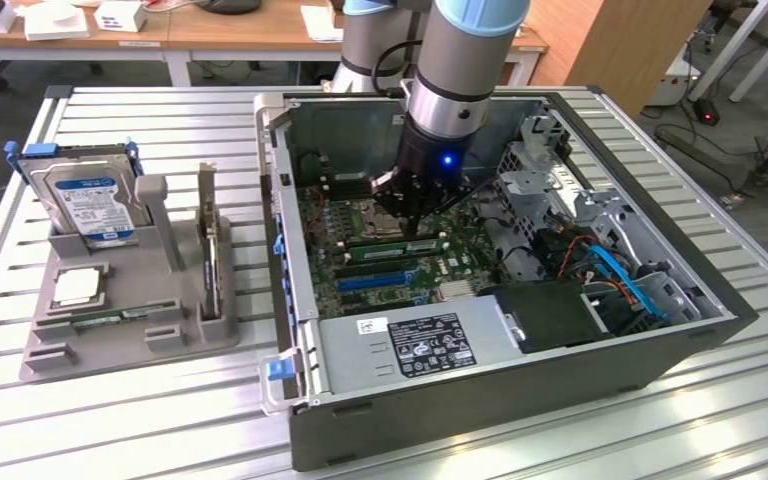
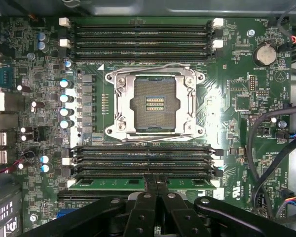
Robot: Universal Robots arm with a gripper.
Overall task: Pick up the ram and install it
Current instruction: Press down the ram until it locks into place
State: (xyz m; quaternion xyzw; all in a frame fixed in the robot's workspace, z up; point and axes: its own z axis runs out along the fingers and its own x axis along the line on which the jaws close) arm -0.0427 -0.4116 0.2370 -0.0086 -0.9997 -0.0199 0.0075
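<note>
The ram [image 2: 108, 183] is a long green stick lying in the memory slot closest to my gripper, beside the open processor socket [image 2: 154, 104]. In the exterior view the ram [image 1: 387, 248] shows as a green strip on the motherboard inside the open computer case [image 1: 518, 380]. My gripper [image 2: 156, 181] is right over the stick's middle, its two fingers pressed together side by side, their tips at the ram's upper edge and not around it. Seen from outside, my gripper [image 1: 411, 232] reaches straight down into the case.
Several empty black memory slots [image 2: 140, 34] lie on both sides of the socket. Cables [image 2: 266, 163] and a drive cage [image 1: 564, 195] crowd one side. On the exterior view's left, a grey holder [image 1: 124, 335] carries a hard drive [image 1: 88, 200], an upright card [image 1: 207, 240] and a silver chip [image 1: 77, 287].
</note>
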